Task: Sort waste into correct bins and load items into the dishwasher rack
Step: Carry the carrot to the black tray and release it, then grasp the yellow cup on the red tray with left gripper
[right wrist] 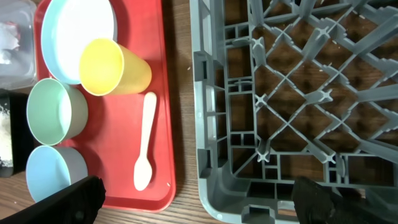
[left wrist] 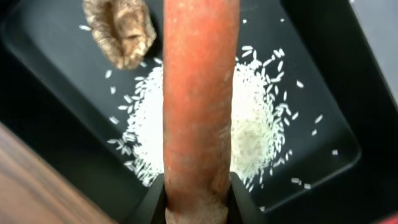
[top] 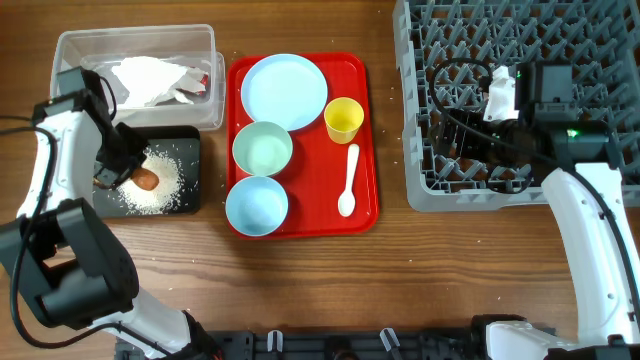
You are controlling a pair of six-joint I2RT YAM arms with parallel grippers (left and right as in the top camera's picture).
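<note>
My left gripper (top: 128, 172) (left wrist: 198, 200) is shut on the orange carrot piece (top: 147, 180) (left wrist: 199, 93), low over the black tray (top: 190, 145) (left wrist: 323, 155). Loose rice (top: 162, 188) (left wrist: 255, 124) and a brown food scrap (left wrist: 121, 31) lie in that tray. The clear tub (top: 135, 40) holds the crumpled napkin (top: 150, 80). The plate (top: 284, 91) (right wrist: 78, 31), yellow cup (top: 343, 119) (right wrist: 112, 67), mint bowl (top: 262, 150) (right wrist: 55, 112), blue bowl (top: 256, 205) (right wrist: 53, 174) and white spoon (top: 349, 180) (right wrist: 146, 143) are on the red tray. My right gripper (top: 470, 140) (right wrist: 199, 202) is open and empty over the grey rack's (top: 520, 192) (right wrist: 208, 124) front-left corner.
The red serving tray (top: 368, 205) (right wrist: 158, 196) lies between the two bins and the rack. A strip of bare wood table (top: 390, 150) (right wrist: 183, 93) separates the tray from the rack. The yellow cup stands upright.
</note>
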